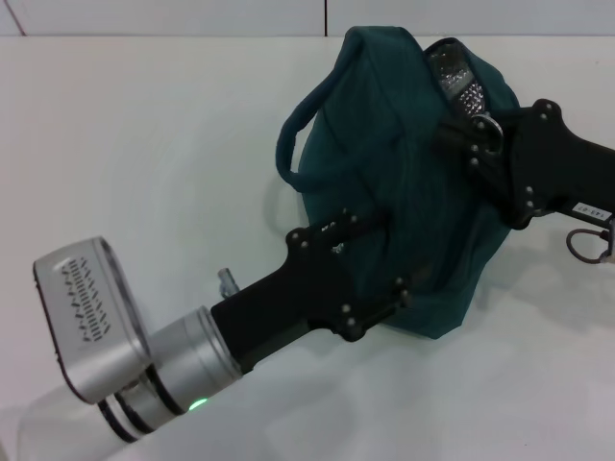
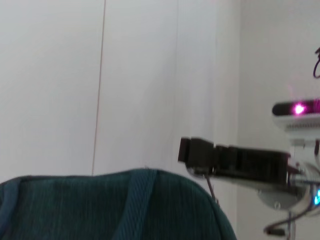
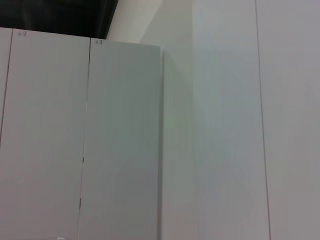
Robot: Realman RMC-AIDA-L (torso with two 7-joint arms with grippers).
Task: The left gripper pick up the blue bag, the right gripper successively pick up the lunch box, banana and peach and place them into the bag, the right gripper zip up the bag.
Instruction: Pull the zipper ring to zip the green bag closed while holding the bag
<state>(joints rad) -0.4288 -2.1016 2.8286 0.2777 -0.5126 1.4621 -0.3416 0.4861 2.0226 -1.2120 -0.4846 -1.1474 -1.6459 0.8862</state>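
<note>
Flanking bag [image 1: 404, 192] (both grippers)

Black screw-studded grippers, silver wrist cuff [image 1: 183, 360] with a green light

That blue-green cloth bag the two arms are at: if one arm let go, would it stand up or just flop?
It would probably sag: the bag looks like soft cloth, creased and bulging where the left gripper presses its side. Its looped handle droops, so it seems limp. It likely won't roll or slide far, being held up by the right gripper.
</note>
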